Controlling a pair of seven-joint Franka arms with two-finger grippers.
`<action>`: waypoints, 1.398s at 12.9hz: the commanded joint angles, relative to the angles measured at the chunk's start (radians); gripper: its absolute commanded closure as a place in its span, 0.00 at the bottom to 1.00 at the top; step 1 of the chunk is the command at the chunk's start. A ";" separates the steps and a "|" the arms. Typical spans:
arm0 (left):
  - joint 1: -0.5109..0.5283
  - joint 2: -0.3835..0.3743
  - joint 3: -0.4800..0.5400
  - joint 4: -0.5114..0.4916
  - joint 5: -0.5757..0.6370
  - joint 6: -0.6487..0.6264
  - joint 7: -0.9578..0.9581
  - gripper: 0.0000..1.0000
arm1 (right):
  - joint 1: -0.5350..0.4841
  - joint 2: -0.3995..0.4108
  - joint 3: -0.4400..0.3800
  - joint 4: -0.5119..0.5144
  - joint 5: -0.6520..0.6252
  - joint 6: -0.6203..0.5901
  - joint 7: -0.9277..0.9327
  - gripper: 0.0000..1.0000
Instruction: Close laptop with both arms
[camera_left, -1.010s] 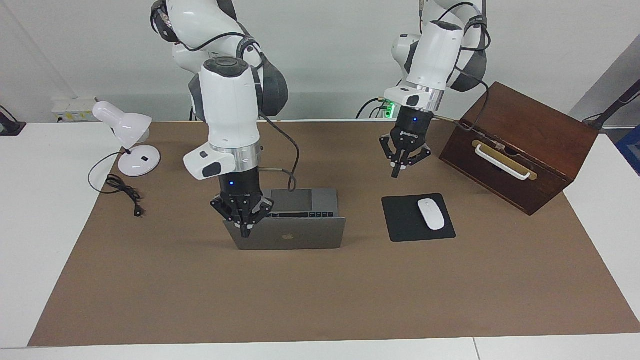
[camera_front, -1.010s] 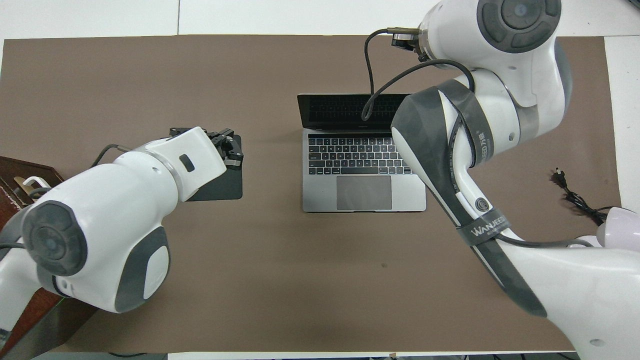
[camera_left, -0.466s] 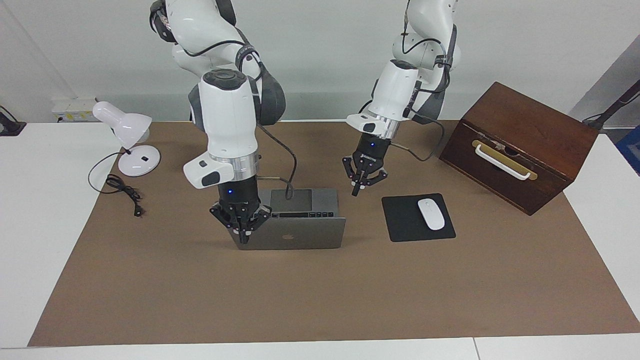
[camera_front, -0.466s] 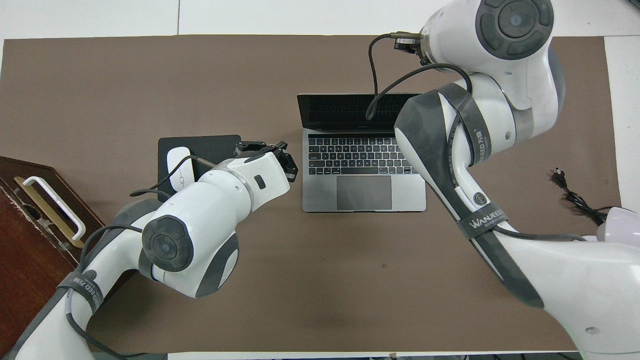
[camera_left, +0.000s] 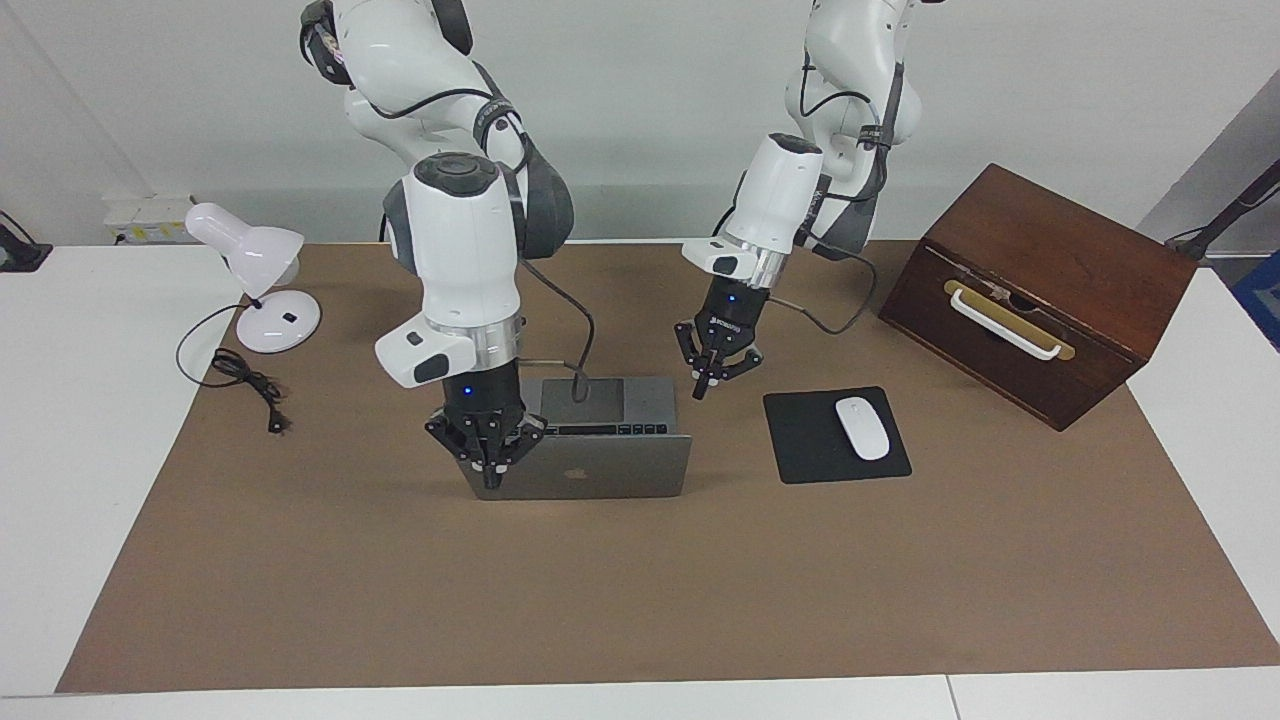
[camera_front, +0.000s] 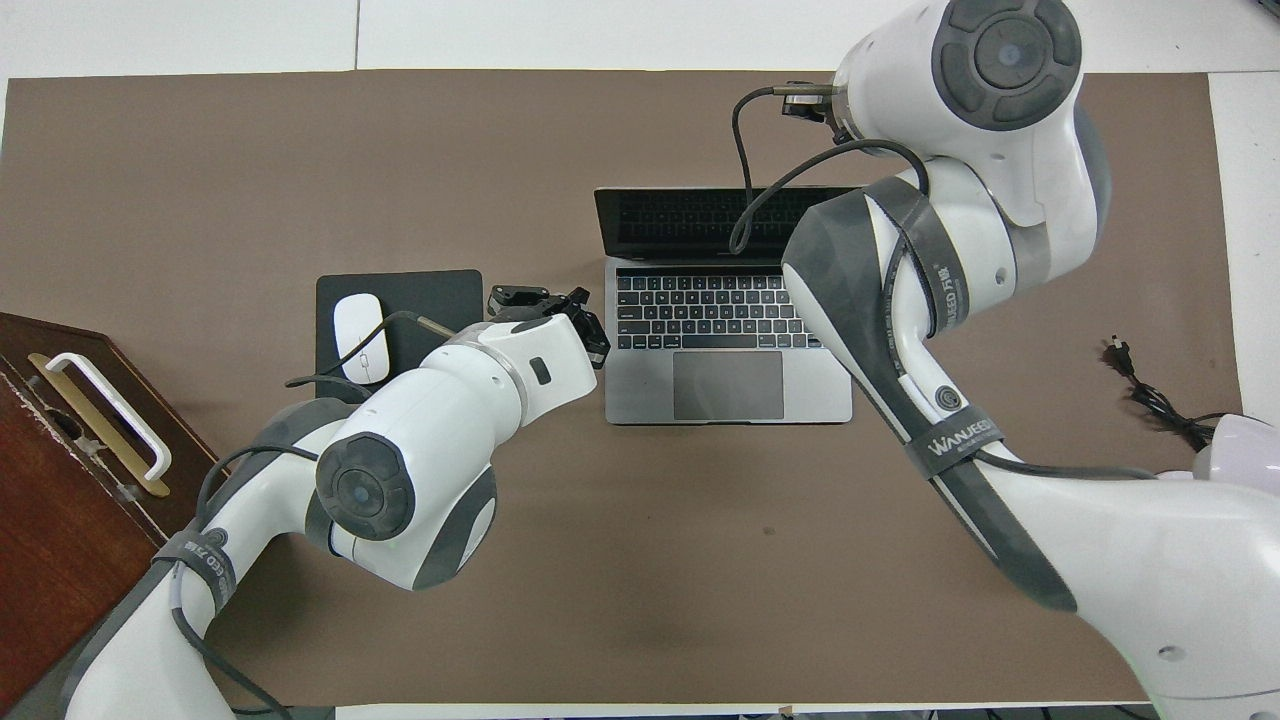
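At the lid's corner toward the right arm's end of the table: right gripper (camera_left: 489, 470), fingers drawn together to a point, tips behind the raised lid; whether actually touching or pressing it, cannot tell. Hidden under its own arm in the overhead view. Just beside the laptop's edge toward the left arm's end, above the brown mat (camera_left: 640, 600): left gripper (camera_left: 705, 385), fingers likewise pinched together, holding nothing, tilted toward the keyboard side, apart from the laptop; seen from above (camera_front: 560, 305), between laptop and mouse pad.

Outward from there: laptop (camera_left: 600, 470) open at mid-table, lid upright with apple logo facing away from the robots, keyboard and trackpad (camera_front: 728, 385) turned toward them. Beside it, toward the left arm's end, black mouse pad (camera_left: 810, 460) carrying a white mouse (camera_left: 862, 428). Farther out that way, tilted brown wooden box (camera_left: 1040, 290) with a white handle. Toward the right arm's end, white desk lamp (camera_left: 250, 260) with its black cord (camera_left: 245, 380) lying loose.
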 joint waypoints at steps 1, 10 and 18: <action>-0.040 0.064 0.015 -0.016 -0.008 0.119 0.023 1.00 | -0.011 -0.018 0.011 -0.037 -0.028 0.025 -0.027 1.00; -0.105 0.169 0.018 -0.120 -0.010 0.307 0.044 1.00 | -0.011 -0.036 0.014 -0.092 -0.013 0.019 -0.058 1.00; -0.135 0.150 0.018 -0.214 -0.010 0.341 0.043 1.00 | -0.001 -0.043 0.015 -0.092 0.064 -0.026 -0.056 1.00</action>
